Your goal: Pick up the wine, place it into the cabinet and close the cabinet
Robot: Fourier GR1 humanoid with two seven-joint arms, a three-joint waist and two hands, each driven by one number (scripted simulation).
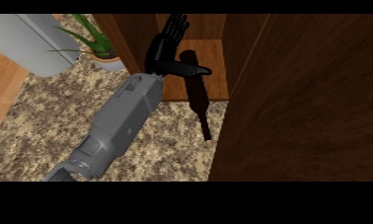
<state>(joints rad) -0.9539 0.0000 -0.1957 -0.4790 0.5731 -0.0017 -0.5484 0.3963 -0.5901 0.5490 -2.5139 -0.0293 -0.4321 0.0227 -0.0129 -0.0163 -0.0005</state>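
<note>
My left hand (166, 50) is open. The fingers (175, 26) stand straight and close together, pointing into the cabinet's opening, and the thumb (191, 70) sticks out sideways toward the cabinet door. The thumb lies across the wine bottle (197, 97); I cannot tell whether it touches the glass or only passes over it. No finger curls around the bottle.

The wine bottle is dark and lies lengthwise at the cabinet's mouth. Its thicker end is on the cabinet floor (211, 53) under my thumb. Its thin neck reaches out past the cabinet's front edge, over the counter (160, 144).

My grey forearm (120, 117) runs back from the cabinet's front edge across the speckled stone counter to the lower edge of the view.

The cabinet is dark brown wood and stands open. Its door (299, 104) is swung out on the side away from my arm, and the neck of the bottle is just beside it.

On the cabinet's other side, just outside its wall, is a potted plant (98, 43) with long green leaves. Beyond the plant is a pale grey rounded appliance (36, 40).
</note>
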